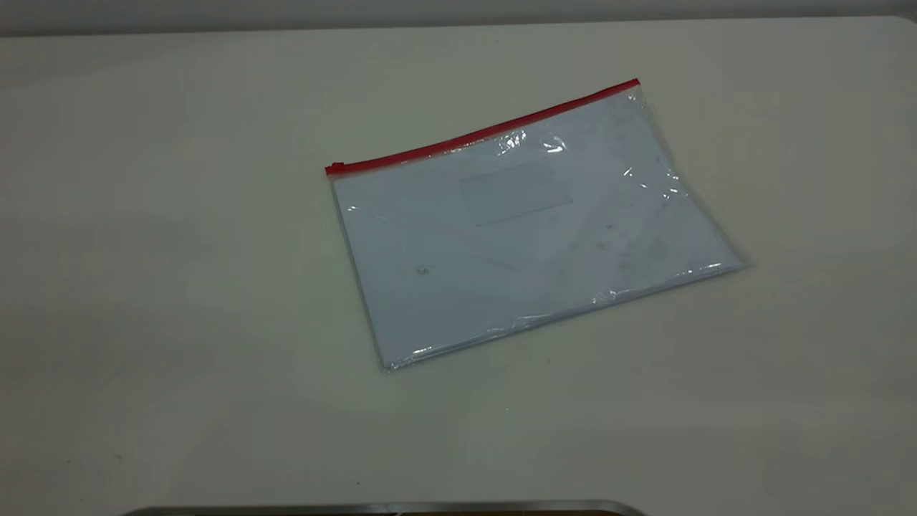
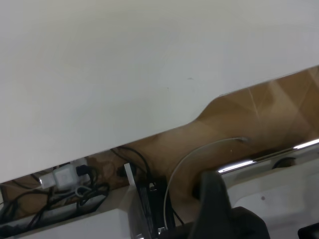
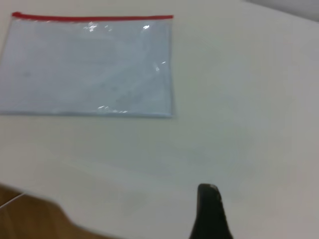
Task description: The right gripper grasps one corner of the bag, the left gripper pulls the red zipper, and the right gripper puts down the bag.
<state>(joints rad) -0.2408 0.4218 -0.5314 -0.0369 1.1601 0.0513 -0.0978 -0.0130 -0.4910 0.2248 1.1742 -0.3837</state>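
The bag (image 1: 530, 236) lies flat on the white table (image 1: 143, 287), right of centre, with white sheets and a faint label patch showing through. The red zipper (image 1: 480, 132) runs along its far long edge, with the slider tab (image 1: 335, 168) at the left end. Neither gripper shows in the exterior view. In the right wrist view the bag (image 3: 89, 64) and its red zipper (image 3: 94, 18) lie well away from my right gripper (image 3: 210, 211), which hangs over bare table. My left gripper (image 2: 215, 201) is off the table's edge; the bag is not in its view.
A metal rim (image 1: 387, 509) shows at the near edge of the exterior view. The left wrist view shows the table's edge (image 2: 149, 132), brown floor beyond it and a tangle of cables and plugs (image 2: 60, 191).
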